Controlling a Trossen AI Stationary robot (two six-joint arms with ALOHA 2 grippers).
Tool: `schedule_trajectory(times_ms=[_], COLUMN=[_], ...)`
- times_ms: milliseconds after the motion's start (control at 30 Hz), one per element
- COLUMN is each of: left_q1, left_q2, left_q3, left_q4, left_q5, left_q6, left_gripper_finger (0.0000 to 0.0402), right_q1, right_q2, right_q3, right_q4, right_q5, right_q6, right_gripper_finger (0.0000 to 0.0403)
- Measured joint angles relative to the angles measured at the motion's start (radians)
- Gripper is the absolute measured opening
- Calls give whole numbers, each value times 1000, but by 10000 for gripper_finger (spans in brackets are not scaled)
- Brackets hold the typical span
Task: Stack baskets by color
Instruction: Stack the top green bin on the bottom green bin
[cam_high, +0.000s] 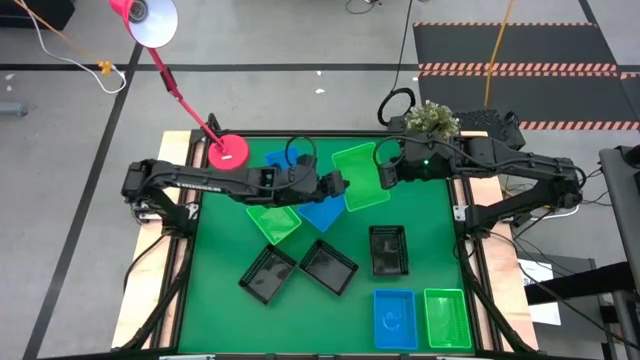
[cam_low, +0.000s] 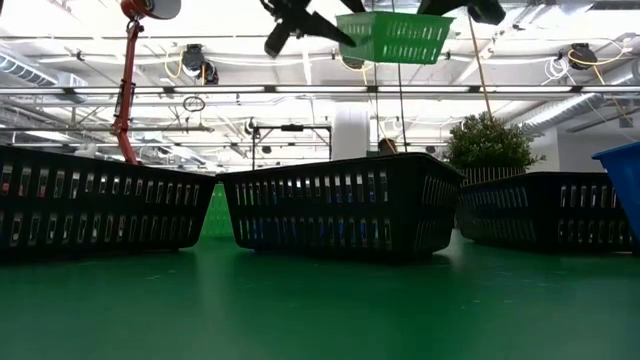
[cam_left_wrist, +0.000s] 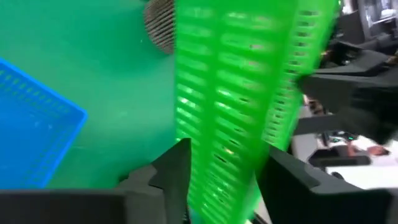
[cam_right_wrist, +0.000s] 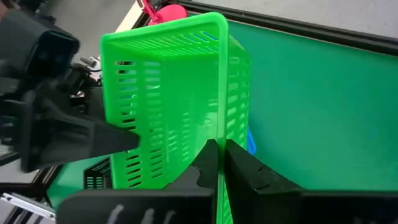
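A bright green basket (cam_high: 362, 175) hangs in the air over the far middle of the table, between both grippers. My left gripper (cam_left_wrist: 227, 180) reaches it from the table's left and my right gripper (cam_right_wrist: 217, 155) from the right; the right is closed on it, the left still closing. On the mat below lie another green basket (cam_high: 273, 220) and two blue baskets (cam_high: 322, 212) (cam_high: 280, 160). Three black baskets (cam_high: 268, 273) (cam_high: 328, 265) (cam_high: 388, 248) sit nearer the front. A blue basket (cam_high: 393, 318) and a green one (cam_high: 446, 318) stand at the front right. My left gripper has the basket's left end (cam_left_wrist: 205, 186) between its two fingers, the green mesh filling the gap. It comes nearly level from the table's left. In the right wrist view one fingertip (cam_right_wrist: 127, 140) lies against the mesh wall. The basket is clear of the table. My right gripper pinches the thin edge of the basket's right wall (cam_right_wrist: 219, 140) between its two nearly closed fingers. It comes from the table's right, slanting down. The basket (cam_low: 395, 38) hangs roughly level, high above the mat.
A pink lamp base (cam_high: 228, 153) with a red arm stands at the far left of the mat, close to the left arm. A potted plant (cam_high: 432, 118) sits behind the far edge. Bare green mat (cam_high: 220, 320) lies at the front left.
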Motion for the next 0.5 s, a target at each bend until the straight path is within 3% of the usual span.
schedule_trajectory(times_ms=[300, 500], left_q1=[1, 2], left_q2=[17, 18], left_q3=[-1, -1], left_q4=[4, -34], left_q5=[-8, -7], left_q6=[31, 32], left_gripper_finger=[22, 10], right_q1=[0, 0], right_q2=[1, 1], right_q3=[0, 2], right_q4=[12, 2], right_q5=[0, -98], right_q6=[-47, -105], right_gripper_finger=[11, 65])
